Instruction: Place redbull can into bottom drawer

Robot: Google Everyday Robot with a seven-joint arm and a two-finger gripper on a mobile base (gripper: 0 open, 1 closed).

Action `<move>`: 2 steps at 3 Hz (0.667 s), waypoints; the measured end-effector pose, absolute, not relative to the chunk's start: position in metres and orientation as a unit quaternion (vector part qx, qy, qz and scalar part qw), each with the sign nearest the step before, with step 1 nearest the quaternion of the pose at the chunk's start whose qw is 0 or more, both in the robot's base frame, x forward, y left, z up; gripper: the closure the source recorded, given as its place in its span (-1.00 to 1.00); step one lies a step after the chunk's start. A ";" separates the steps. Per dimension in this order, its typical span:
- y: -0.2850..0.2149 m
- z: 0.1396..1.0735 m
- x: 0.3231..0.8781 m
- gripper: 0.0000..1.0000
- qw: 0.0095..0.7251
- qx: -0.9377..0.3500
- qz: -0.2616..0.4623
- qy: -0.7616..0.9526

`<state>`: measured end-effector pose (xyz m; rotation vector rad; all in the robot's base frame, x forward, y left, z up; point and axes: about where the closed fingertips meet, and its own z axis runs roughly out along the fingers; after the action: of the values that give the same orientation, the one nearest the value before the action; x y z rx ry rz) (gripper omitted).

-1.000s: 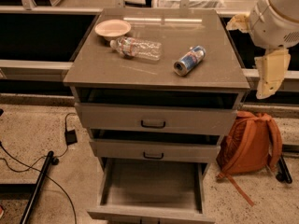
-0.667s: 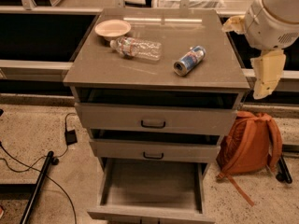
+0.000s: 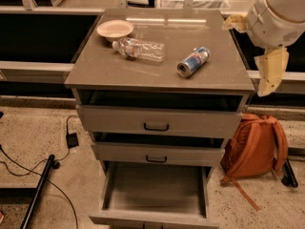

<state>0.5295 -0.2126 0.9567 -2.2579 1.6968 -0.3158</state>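
Camera view: one redbull can (image 3: 193,61), hand (image 3: 249,56) beside cabinet (image 3: 143,73)

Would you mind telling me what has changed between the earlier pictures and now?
The gripper, off the right edge of the cabinet top, has edged slightly left; it has taken hold of nothing. The redbull can lies on its side there as before, near the plastic bottle and bowl. The bottom drawer stays pulled open, and the backpack has not moved.
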 end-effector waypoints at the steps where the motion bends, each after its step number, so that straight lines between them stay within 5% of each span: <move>1: -0.201 0.951 0.567 -1.00 0.172 -0.833 -0.104 0.516; 2: -0.178 0.938 0.602 -1.00 0.163 -0.886 -0.097 0.424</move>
<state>0.6019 -0.1784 0.9382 -2.5254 1.2089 -0.2764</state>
